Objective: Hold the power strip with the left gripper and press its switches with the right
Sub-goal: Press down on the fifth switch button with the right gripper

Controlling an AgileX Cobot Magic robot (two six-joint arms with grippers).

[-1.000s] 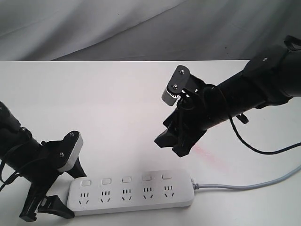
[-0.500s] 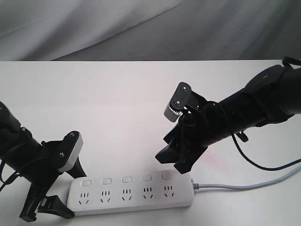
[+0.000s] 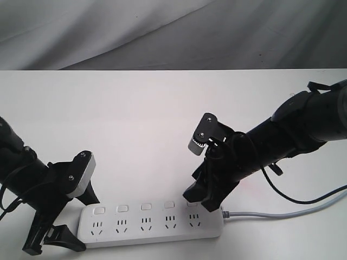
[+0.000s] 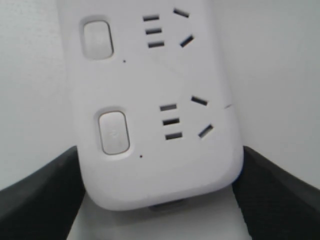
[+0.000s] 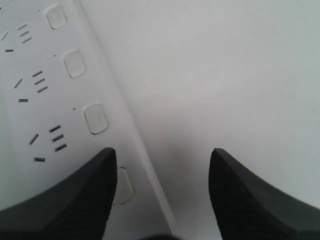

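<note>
The white power strip (image 3: 152, 225) lies along the table's near edge, its grey cord (image 3: 282, 215) running off to the right. My left gripper (image 3: 81, 222) straddles the strip's left end. In the left wrist view both black fingers (image 4: 40, 200) press against the sides of the power strip (image 4: 155, 165). My right gripper (image 3: 199, 201) is open and low over the cord end. One finger (image 5: 75, 200) sits beside and partly over the end switch (image 5: 125, 186), the other over bare table. The other switches (image 3: 122, 208) show in a row.
The white table (image 3: 135, 119) stretches behind the strip, with a grey cloth backdrop (image 3: 162, 32) beyond its far edge. A black cable (image 3: 282, 187) loops under the right arm, above the cord.
The right gripper has come down and nearer, from above the table to the cord-end switch. The left gripper and the strip have not moved.
</note>
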